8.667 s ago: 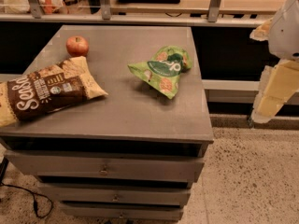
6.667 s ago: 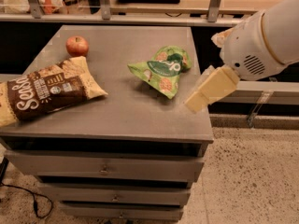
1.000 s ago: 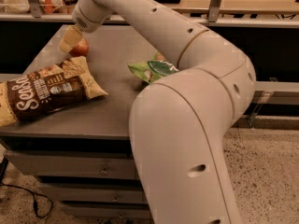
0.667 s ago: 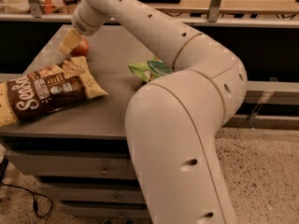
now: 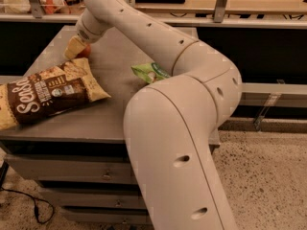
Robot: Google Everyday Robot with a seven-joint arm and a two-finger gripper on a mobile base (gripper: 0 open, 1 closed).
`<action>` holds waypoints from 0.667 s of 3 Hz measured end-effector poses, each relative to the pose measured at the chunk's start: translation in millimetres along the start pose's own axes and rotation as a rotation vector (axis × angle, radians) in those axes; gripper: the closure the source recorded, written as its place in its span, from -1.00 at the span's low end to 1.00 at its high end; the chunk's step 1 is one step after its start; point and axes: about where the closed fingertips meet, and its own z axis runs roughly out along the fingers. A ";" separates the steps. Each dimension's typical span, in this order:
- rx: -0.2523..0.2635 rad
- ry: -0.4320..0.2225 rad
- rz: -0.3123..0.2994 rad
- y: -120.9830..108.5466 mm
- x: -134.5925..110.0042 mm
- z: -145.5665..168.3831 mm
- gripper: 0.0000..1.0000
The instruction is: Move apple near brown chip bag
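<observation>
The red apple (image 5: 85, 51) sits at the far left of the grey cabinet top (image 5: 115, 56), mostly hidden behind the gripper. My gripper (image 5: 76, 47) is right at the apple, with its tan finger (image 5: 73, 47) covering the apple's left side. The brown chip bag (image 5: 45, 92) lies flat at the front left of the top, its far end just in front of the apple. My arm reaches across the whole cabinet from the lower right.
A green bag (image 5: 149, 73) lies mid-top, partly hidden by my arm. Drawers (image 5: 72, 169) run below the top. A shelf with metal posts (image 5: 220, 4) stands behind the cabinet. A black cable (image 5: 29, 198) lies on the speckled floor at the left.
My arm has swung from the right side across the cabinet to the apple. In the last second the gripper has moved slightly lower over the apple, which stays in place.
</observation>
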 end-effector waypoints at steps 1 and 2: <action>-0.016 0.015 0.002 0.6 7.9 9.7 -0.16; -0.023 0.020 -0.003 -0.8 10.2 14.3 0.28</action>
